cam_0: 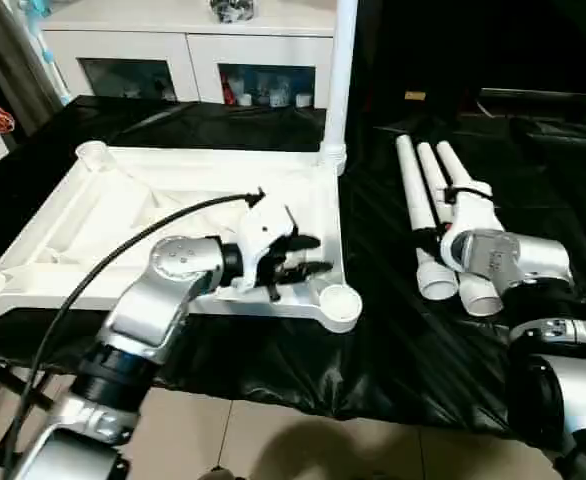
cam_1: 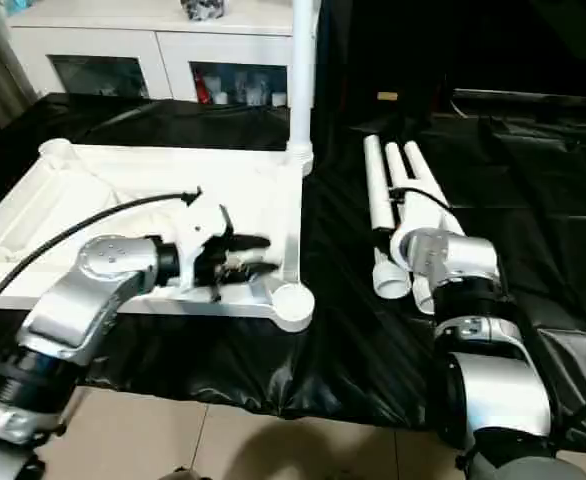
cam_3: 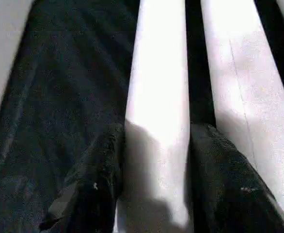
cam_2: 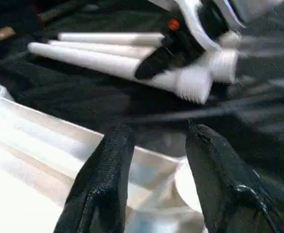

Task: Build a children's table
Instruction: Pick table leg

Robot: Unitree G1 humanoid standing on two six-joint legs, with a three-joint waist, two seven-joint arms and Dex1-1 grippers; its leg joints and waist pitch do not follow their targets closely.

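The table top is laid ribbed side up on the black sheet, with one leg stood upright in its 1 o'clock corner socket. Three loose legs are laid at 3 o'clock. One of them is straddled and pinched by the right gripper. The left gripper is held partly open and empty over the top's near right edge.

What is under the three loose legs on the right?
The three loose legs lie side by side on black sheeting that covers the work surface. The right gripper straddles one leg, a finger on each side. What is beneath the sheeting is covered.
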